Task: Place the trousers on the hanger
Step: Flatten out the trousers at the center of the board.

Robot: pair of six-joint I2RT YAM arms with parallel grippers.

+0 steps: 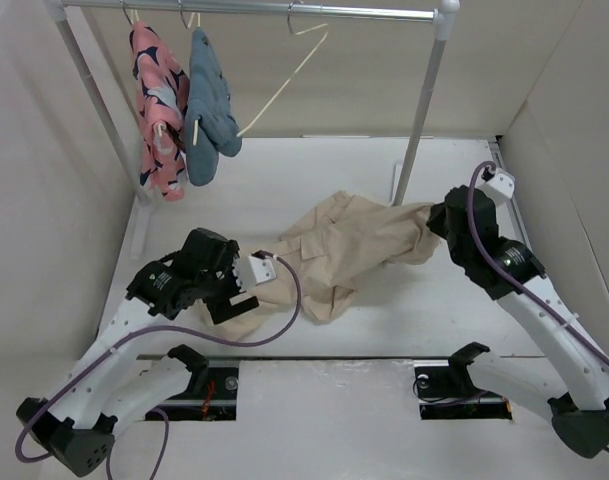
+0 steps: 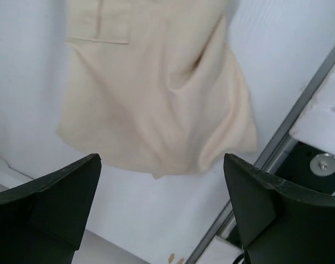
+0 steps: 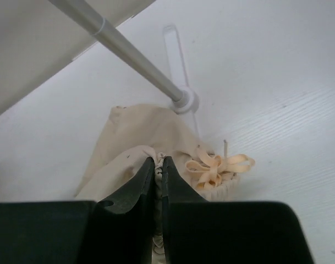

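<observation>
The beige trousers (image 1: 344, 250) lie crumpled on the white table in the middle of the top view. My right gripper (image 1: 436, 222) is shut on their waistband edge (image 3: 158, 158), next to the drawstring bow (image 3: 219, 166). My left gripper (image 1: 234, 300) is open and empty, well above the table by the near trouser-leg end (image 2: 156, 99). The cream hanger (image 1: 284, 85) hangs tilted from the grey rail (image 1: 284, 9), apart from both grippers.
A pink patterned garment (image 1: 159, 110) and a blue denim garment (image 1: 209, 105) hang at the rail's left end. The rail's right post (image 1: 421, 110) stands just behind the trousers; its foot (image 3: 184, 100) is close to my right gripper. White walls enclose the table.
</observation>
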